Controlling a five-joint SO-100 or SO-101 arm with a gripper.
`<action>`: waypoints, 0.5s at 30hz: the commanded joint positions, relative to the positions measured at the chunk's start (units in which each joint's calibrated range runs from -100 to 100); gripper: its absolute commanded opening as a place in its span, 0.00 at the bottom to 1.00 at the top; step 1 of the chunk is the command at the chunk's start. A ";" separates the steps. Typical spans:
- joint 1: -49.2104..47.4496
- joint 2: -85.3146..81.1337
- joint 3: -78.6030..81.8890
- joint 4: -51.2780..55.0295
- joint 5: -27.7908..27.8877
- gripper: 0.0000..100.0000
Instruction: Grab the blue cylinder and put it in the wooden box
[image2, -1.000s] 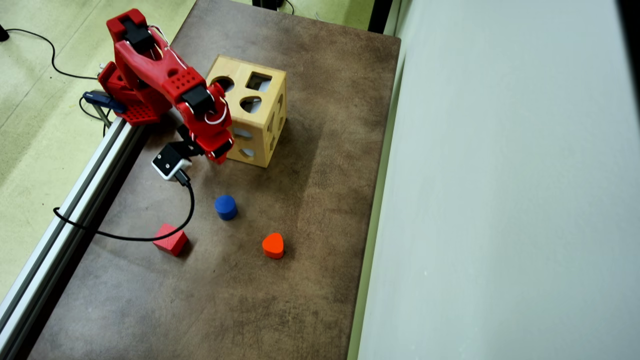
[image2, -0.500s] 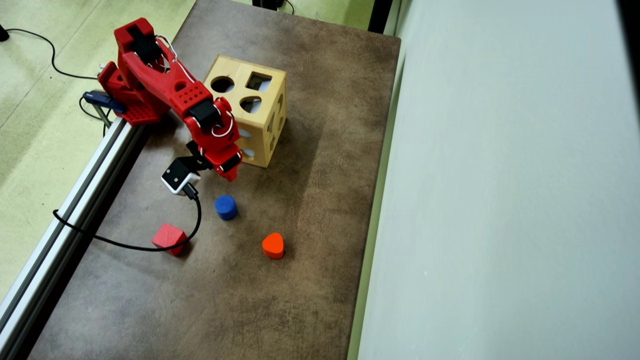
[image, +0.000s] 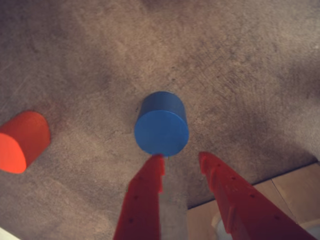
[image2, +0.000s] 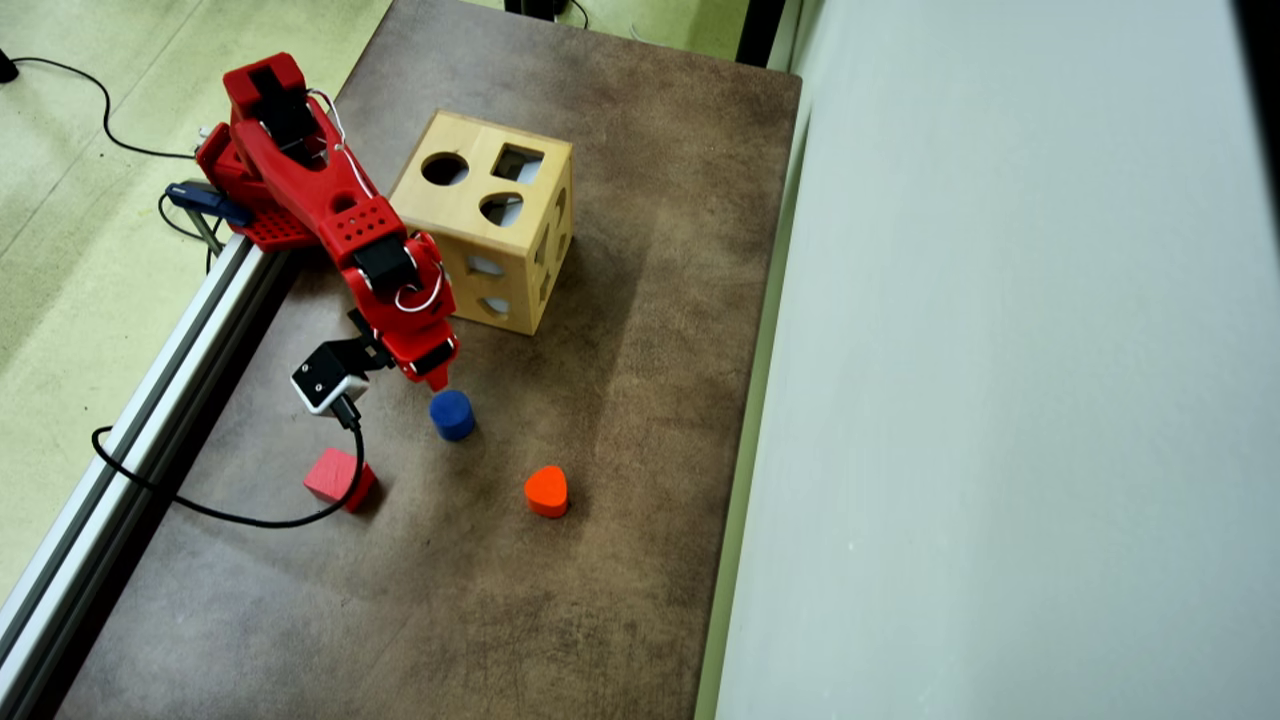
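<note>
gripper poised just short of the blue cylinder

the gripper (image: 180, 157) hangs a little above the desk (image2: 620, 500) with its two red fingers parted by a modest gap and nothing between them — it holds nothing. in the wrist view the blue cylinder (image: 161, 130) sits straight ahead of the fingertips, its near rim just touching or almost touching the tip of the finger on the left; the gap between the fingers looks narrower than the cylinder's round top, so i judge they would need to spread wider before closing around it.

in the overhead view the cylinder (image2: 452, 414) stands upright on its flat end, near the middle of the desk, well apart from every edge, with the gripper (image2: 436, 378) just beside it on the side toward the wooden box (image2: 485, 220). its axis is vertical, so any sideways approach meets the same round wall.

the box stands behind the arm, toward the desk's far edge, its top face showing round, square and heart-like holes. the orange heart block (image2: 546, 490) and the red cube (image2: 338, 478) lie farther toward the near edge, clear of the gripper's line — the cube closer to the left edge.
</note>
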 joint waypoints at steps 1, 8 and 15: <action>0.90 -1.43 -2.50 0.12 0.34 0.18; 0.83 -1.52 -2.41 0.36 0.39 0.24; 0.16 -1.10 -2.32 0.44 0.44 0.31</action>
